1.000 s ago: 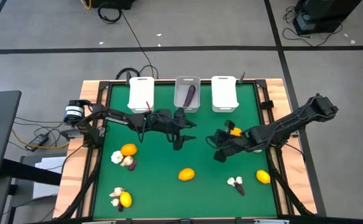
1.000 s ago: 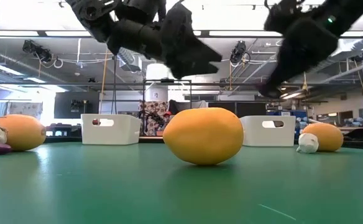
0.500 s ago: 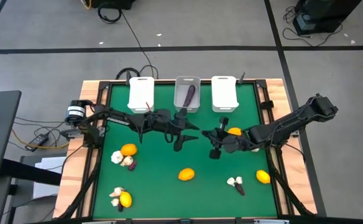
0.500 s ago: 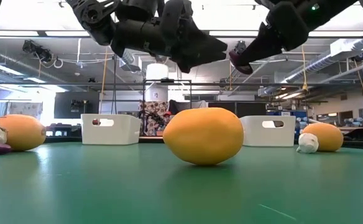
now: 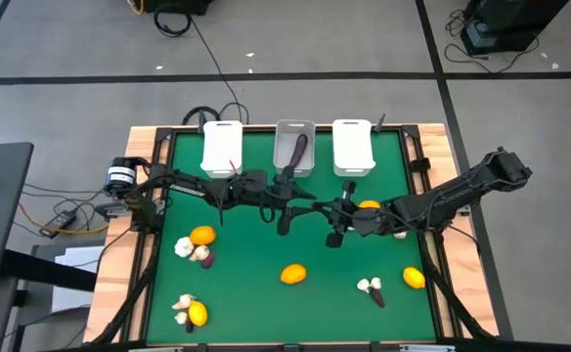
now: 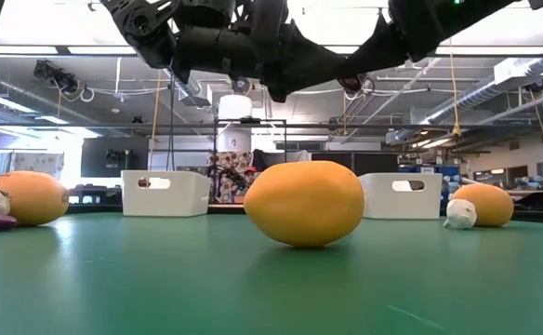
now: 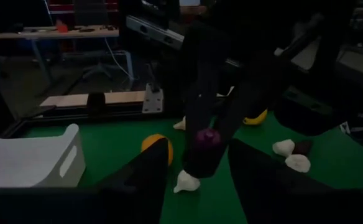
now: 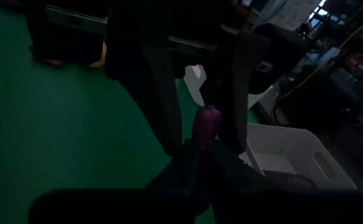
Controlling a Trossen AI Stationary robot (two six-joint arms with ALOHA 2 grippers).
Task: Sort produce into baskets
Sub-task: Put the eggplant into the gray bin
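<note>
We judge this a handover: the right gripper, at the centre of the high view, is clamped on a small eggplant, and the left gripper faces it with fingers spread either side, not yet closed. Both arms reach level toward mid-table. Next, we think, the left must close before the right lets go, then carry it to the middle basket at top centre.

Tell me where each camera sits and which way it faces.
High: overhead, facing down; both arms, green table.
Low: table height, facing the room across a citrus; arms overhead.
Left wrist: past open left fingers toward the eggplant.
Right wrist: right fingers holding that eggplant.
Shared: both wrist views show the eggplant.
</note>
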